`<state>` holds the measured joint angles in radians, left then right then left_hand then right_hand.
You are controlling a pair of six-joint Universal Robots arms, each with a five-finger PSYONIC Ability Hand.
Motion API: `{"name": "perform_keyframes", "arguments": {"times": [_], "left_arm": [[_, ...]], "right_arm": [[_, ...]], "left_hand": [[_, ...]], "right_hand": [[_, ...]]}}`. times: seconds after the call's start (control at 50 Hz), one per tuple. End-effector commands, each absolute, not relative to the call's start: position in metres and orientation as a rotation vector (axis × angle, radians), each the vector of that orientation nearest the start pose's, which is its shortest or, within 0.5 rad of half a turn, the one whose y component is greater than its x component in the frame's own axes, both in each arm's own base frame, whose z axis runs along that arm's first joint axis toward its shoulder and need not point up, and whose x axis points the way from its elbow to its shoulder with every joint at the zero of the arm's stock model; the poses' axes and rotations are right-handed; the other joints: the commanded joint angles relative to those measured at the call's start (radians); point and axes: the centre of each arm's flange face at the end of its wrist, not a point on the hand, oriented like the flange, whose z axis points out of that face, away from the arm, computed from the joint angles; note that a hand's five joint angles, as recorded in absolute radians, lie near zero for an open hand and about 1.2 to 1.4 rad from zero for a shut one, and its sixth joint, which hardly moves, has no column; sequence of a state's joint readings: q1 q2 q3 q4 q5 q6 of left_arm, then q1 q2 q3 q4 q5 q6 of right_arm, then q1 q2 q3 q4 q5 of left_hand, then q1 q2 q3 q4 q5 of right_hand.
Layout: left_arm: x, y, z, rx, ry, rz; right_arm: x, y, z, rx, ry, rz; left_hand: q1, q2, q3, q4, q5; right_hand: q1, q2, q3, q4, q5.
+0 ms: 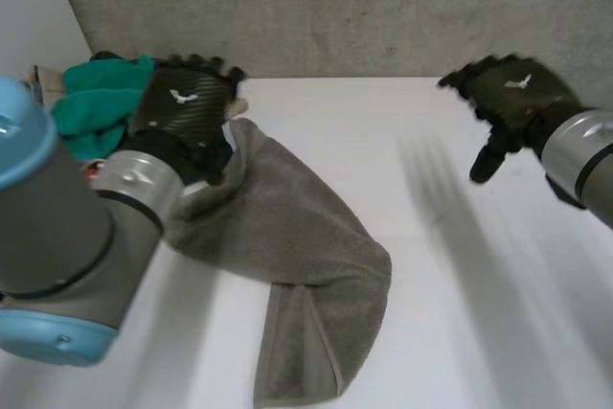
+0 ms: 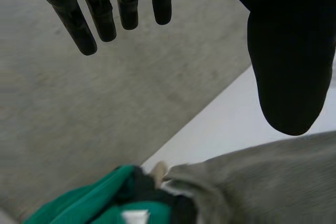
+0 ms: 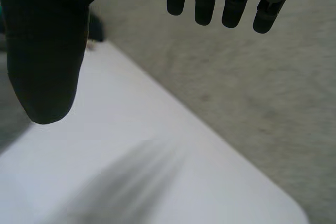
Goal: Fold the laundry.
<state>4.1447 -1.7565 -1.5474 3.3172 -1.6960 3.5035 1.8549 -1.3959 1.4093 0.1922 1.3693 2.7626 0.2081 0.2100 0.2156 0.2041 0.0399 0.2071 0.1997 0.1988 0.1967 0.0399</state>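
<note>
The grey towel point(image 1: 287, 237) lies rumpled on the white table point(image 1: 460, 313), running from its far end beside the laundry pile toward the near edge, where a hemmed strip is turned over on itself. No tidy fold is made yet, so the step in hand looks like taking hold of the towel to spread it flat. The left hand point(image 1: 187, 101) hovers over the towel's far end, its fingers point(image 2: 79, 19) straight and its thumb set apart, holding nothing. The right hand point(image 1: 512, 93) hangs above bare table well apart from the towel, its fingers relaxed and apart from the thumb, also empty. The next move probably calls for the left hand to come down and pinch the far edge while the right hand crosses over to the towel's other side. A green garment point(image 1: 96, 102) sits heaped just beside that far end, touching the towel, and could get caught up in the grasp.
</note>
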Motion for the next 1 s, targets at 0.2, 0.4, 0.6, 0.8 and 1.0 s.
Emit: {"name": "perform_keyframes", "arguments": {"times": [0.2,0.4,0.6,0.8,1.0], "left_arm": [[-0.222,-0.317,0.195,1.021,2.198,-1.993],[-0.208,-0.339,0.148,1.155,2.194,-1.793],[-0.215,-0.342,0.112,1.222,2.327,-1.649],[-0.231,-0.332,0.175,1.118,2.259,-1.884],[-0.231,-0.27,0.324,0.829,2.052,-2.472]], "right_arm": [[0.295,-0.184,0.21,-1.164,2.173,-1.472],[0.311,-0.188,0.162,-1.168,2.192,-1.566],[0.32,-0.193,0.139,-1.194,2.183,-1.576],[0.32,-0.2,0.185,-1.146,2.078,-1.744],[0.287,-0.238,0.304,-1.168,1.858,-2.299]], "left_hand": [[0.026,0.024,0.018,0.03,0.02],[0.035,0.033,0.027,0.039,0.028],[0.49,0.488,0.483,0.494,0.484],[1.188,1.186,1.181,1.192,1.182],[1.188,1.186,1.181,1.192,1.182]], "right_hand": [[-0.033,-0.025,-0.024,-0.022,-0.04],[0.01,0.017,0.018,0.02,0.002],[0.431,0.438,0.439,0.441,0.424],[1.189,1.197,1.197,1.2,1.182],[1.189,1.197,1.197,1.2,1.182]]}}
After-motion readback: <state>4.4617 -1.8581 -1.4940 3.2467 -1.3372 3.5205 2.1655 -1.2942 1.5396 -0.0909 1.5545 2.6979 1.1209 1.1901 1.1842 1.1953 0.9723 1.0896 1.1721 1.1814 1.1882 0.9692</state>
